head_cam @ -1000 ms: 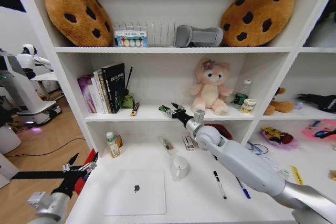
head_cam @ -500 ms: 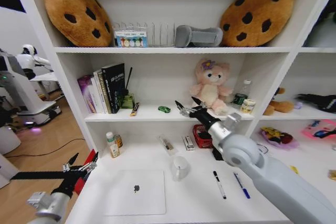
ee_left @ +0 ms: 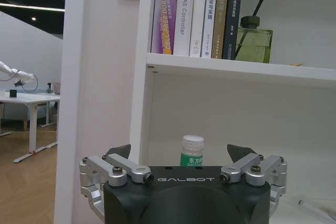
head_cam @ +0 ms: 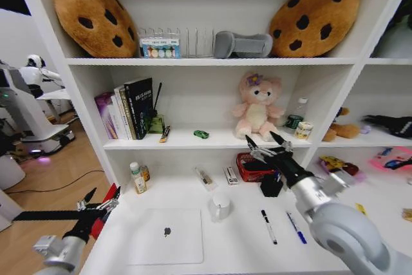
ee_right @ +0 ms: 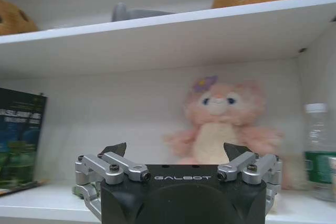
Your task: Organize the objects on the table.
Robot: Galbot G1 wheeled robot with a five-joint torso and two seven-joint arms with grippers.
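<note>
Toy car (head_cam: pixel 201 134) parked on shelf, R gripper (head_cam: pixel 270 146) empty.
R jaws spread at 3 o'clock of car; L gripper (head_cam: pixel 98 205) idle, jaws spread, 9 o'clock of laptop (head_cam: pixel 166 235) on surface (head_cam: pixel 238 249).

On the counter (head_cam: pixel 238 249) lie one silver laptop (head_cam: pixel 166 236), one white mug (head_cam: pixel 221 207), one black pen (head_cam: pixel 269 226) and one blue pen (head_cam: pixel 296 227). The middle shelf carries one green toy car (head_cam: pixel 201 134), one pink plush bear (head_cam: pixel 258 105) and one row of books (head_cam: pixel 127 109). Two chocolate-chip cookie cushions (head_cam: pixel 94 15) sit on the top shelf, and two grippers are in view, the left gripper (head_cam: pixel 100 207) and the right gripper (head_cam: pixel 269 147).
</note>
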